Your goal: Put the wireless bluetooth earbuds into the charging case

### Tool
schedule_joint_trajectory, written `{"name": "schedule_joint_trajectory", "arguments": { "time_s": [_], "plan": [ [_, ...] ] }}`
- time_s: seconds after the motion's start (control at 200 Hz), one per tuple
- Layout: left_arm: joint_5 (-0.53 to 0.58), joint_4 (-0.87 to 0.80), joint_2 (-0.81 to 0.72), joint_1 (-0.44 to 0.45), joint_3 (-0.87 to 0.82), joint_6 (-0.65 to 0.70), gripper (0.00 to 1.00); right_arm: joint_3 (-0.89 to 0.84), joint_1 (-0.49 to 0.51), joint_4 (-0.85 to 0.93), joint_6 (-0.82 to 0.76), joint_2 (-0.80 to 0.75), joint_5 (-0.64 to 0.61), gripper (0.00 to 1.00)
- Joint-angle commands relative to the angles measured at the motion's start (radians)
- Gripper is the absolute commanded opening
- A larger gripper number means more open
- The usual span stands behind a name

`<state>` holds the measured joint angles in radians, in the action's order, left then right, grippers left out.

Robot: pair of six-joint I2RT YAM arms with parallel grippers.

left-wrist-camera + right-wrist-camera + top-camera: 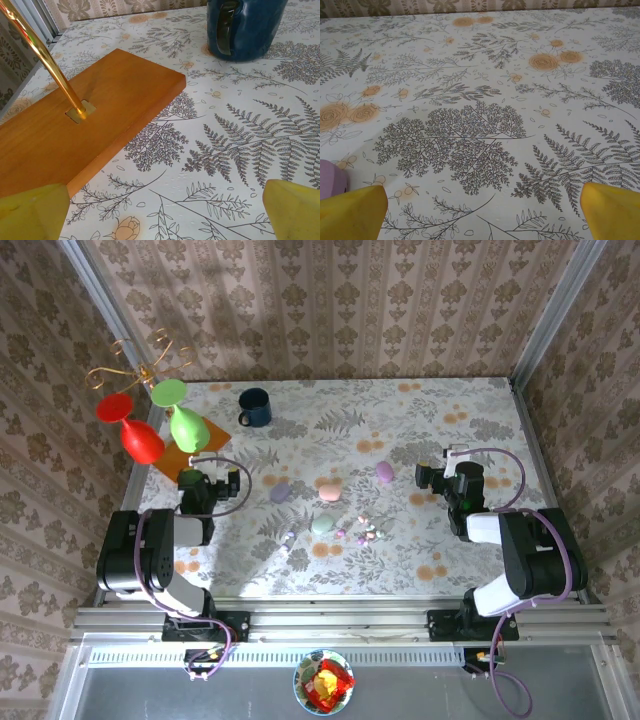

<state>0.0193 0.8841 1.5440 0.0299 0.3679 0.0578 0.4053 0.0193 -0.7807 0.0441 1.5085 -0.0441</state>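
The earbuds (pixel 362 532) lay as tiny pastel dots in a loose bunch on the flowery worktop (pixel 450 550), nearer the front edge than the back. A green case (pixel 322 525) sat just beside them. A pink case (pixel 328 490) and a purple case (pixel 280 492) sat behind, and a lilac case (pixel 385 471) lay further right. Any writing on them was too small to read.

The right gripper (pixel 480 217) was wide open and held nothing. The lilac case was close by one of its fingers, with bare worktop ahead. The left gripper (pixel 162 215) was wide open too and held nothing. It was near the corner of a wooden base (pixel 90 120) with a gold rod (pixel 45 65), and a blue mug (pixel 245 27) stood behind. Bare worktop lay between the right gripper and the earbuds, but the purple and green cases lay between the left gripper and them. Walls (pixel 330 310) closed in the left, back and right edges.
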Motion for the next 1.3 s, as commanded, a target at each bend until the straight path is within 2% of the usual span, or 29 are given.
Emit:
{"name": "schedule_joint_trajectory", "arguments": {
  "time_s": [0.0,1.0,1.155,1.295],
  "plan": [
    [-0.013,0.035,0.012,-0.005,0.023,0.02,1.0,0.023,-0.007,-0.03,-0.015,0.015,0.001,1.0],
    [-0.011,0.042,0.01,-0.007,0.018,0.018,1.0,0.017,-0.006,-0.038,-0.016,0.013,0.004,1.0],
    [0.029,0.14,-0.019,0.018,-0.041,0.036,1.0,0.016,-0.003,0.011,-0.031,-0.053,0.029,1.0],
    [0.063,0.066,-0.113,0.066,-0.05,0.081,1.0,0.038,0.005,0.15,-0.039,-0.173,0.031,1.0]
  ]
}}
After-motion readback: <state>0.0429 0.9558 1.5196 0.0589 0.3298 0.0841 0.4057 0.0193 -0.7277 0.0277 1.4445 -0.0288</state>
